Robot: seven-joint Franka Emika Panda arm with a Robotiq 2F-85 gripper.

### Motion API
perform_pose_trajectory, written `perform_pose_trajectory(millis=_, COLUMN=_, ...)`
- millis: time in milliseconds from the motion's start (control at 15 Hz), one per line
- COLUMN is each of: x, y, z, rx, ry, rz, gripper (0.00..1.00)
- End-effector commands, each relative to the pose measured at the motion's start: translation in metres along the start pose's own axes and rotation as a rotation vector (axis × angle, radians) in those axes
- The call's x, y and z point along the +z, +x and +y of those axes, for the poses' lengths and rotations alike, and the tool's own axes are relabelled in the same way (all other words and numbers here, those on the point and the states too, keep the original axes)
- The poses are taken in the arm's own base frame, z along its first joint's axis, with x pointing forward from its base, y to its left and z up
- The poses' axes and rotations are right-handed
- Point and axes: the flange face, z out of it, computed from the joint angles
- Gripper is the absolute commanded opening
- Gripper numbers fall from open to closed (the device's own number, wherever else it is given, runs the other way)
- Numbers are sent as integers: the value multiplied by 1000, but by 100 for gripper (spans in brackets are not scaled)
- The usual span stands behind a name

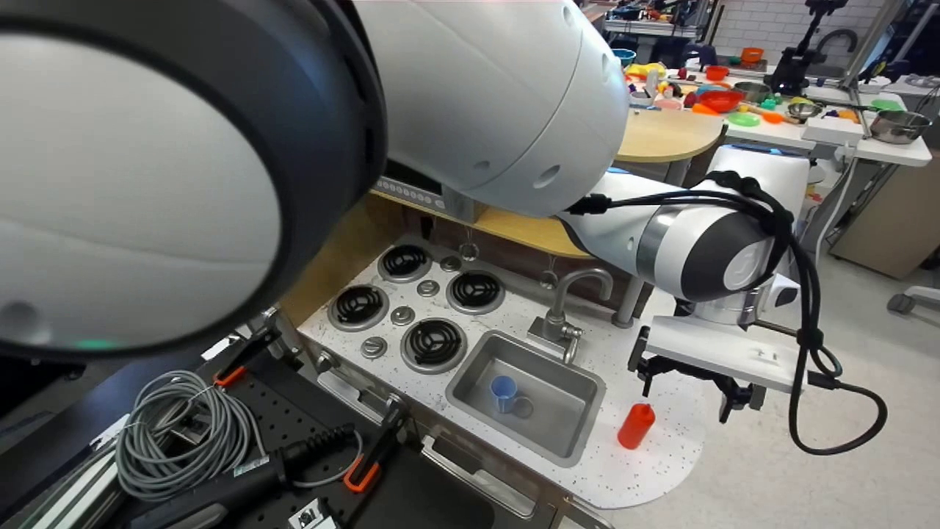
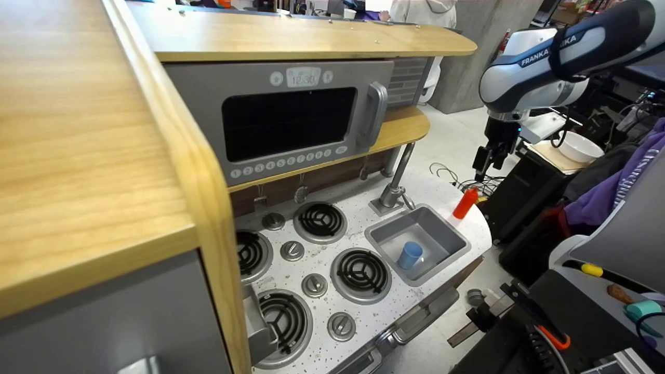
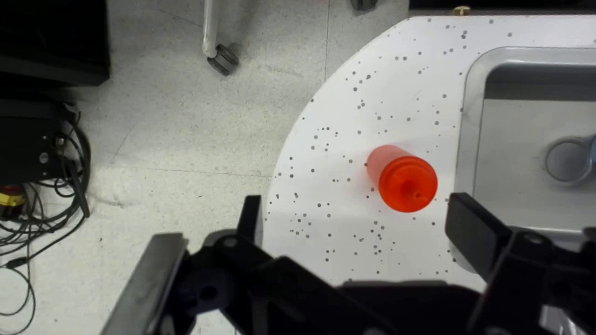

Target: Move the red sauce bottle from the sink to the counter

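Observation:
The red sauce bottle (image 1: 636, 426) stands upright on the white speckled counter (image 1: 672, 466), beside the sink (image 1: 547, 400). It also shows in an exterior view (image 2: 465, 203) and in the wrist view (image 3: 408, 184), seen from above with its cap toward the camera. My gripper (image 1: 687, 400) is open and empty, above the counter end and apart from the bottle. It also shows in an exterior view (image 2: 488, 171). In the wrist view the fingers (image 3: 356, 199) are spread wide, and the bottle appears just beyond them, nearer the right finger.
A blue cup (image 1: 504, 393) is in the sink. A grey faucet (image 1: 565, 301) rises behind the sink. Stove burners (image 2: 362, 275) lie on the sink's far side from the bottle. A shelf with a toy microwave (image 2: 291, 124) hangs over the back. The counter ends in a rounded edge.

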Motion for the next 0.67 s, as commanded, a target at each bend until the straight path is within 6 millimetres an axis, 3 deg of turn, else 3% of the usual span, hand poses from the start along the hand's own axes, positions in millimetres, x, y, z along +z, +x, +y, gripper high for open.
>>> perform_pose_trajectory(millis=0, x=-25, y=-26, z=-11, rx=-87, ry=-8, rz=74, gripper=100)
perform_pose_trajectory(millis=267, x=-40, y=-56, z=-23, rx=-122, ry=15, rz=90, gripper=100)
perform_pose_trajectory(millis=333, x=-25, y=-30, z=-11, rx=-99, ry=-5, rz=72, gripper=100)
perform_pose_trajectory(millis=600, x=-35, y=-48, z=-18, rx=-107, ry=14, rz=65, gripper=100)
